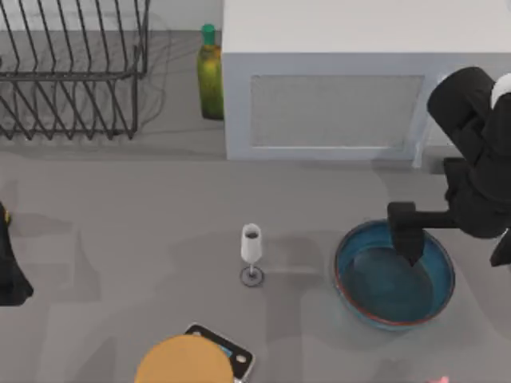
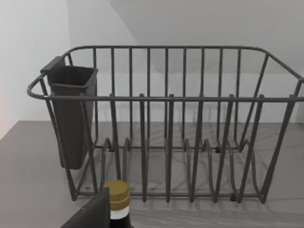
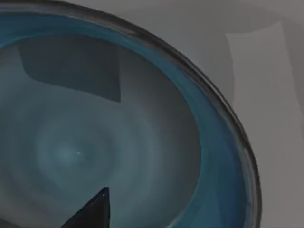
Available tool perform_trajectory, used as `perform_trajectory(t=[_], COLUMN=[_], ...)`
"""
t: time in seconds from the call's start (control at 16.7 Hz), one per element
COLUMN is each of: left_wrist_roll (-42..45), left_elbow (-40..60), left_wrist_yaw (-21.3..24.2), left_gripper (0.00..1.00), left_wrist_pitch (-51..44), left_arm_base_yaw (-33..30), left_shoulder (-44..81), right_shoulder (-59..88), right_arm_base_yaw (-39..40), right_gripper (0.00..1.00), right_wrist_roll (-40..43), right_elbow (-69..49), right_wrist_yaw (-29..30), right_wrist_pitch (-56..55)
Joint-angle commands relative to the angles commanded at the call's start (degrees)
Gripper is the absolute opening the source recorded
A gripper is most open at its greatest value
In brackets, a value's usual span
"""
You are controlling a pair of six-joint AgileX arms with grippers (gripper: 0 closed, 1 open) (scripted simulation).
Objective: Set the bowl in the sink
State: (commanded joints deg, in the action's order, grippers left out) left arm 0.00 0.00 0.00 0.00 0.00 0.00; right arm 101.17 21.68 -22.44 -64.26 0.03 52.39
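Right gripper (image 1: 411,254) hangs over the bowl (image 1: 395,275) at lower right of the top view, fingertip near the inner rim; how far it is open I cannot tell. A grip on one rim could let the glossy bowl tip or slip. Glass (image 1: 251,254) stands left, well apart; bottle (image 1: 210,72) and rack (image 1: 72,72) farther off. Left arm is parked at the left edge.

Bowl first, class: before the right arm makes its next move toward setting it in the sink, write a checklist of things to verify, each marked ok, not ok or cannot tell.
1. Bowl upright on the table: ok.
2. Right gripper over the bowl's inside near the far rim: ok.
3. Right gripper closed on the rim: cannot tell.
4. Glass standing apart from the bowl: ok.
5. Sink located: cannot tell.
6. Left arm parked at the table's left edge: ok.
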Motion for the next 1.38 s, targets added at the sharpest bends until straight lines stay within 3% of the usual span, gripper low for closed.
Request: perform_trajectory(t=[0.48, 1.26, 1.38], left_wrist_roll=[0.0, 0.0, 0.0], left_elbow=[0.0, 0.0, 0.0], left_wrist_yaw=[0.0, 0.0, 0.0], left_gripper=[1.00, 1.00, 1.00], left_wrist_pitch=[0.0, 0.0, 0.0], left_arm_base_yaw=[0.0, 0.0, 0.0], left_shoulder=[0.0, 0.0, 0.0], right_shoulder=[2.5, 2.5, 2.5], right_arm_base_yaw=[0.2, 0.2, 0.2], right_gripper=[1.00, 0.02, 0.00], right_wrist_roll=[-0.2, -0.2, -0.2], right_elbow=[4.8, 4.8, 4.8], right_wrist_yaw=[0.0, 0.0, 0.0], right_wrist_pitch=[-6.7, -6.7, -6.7])
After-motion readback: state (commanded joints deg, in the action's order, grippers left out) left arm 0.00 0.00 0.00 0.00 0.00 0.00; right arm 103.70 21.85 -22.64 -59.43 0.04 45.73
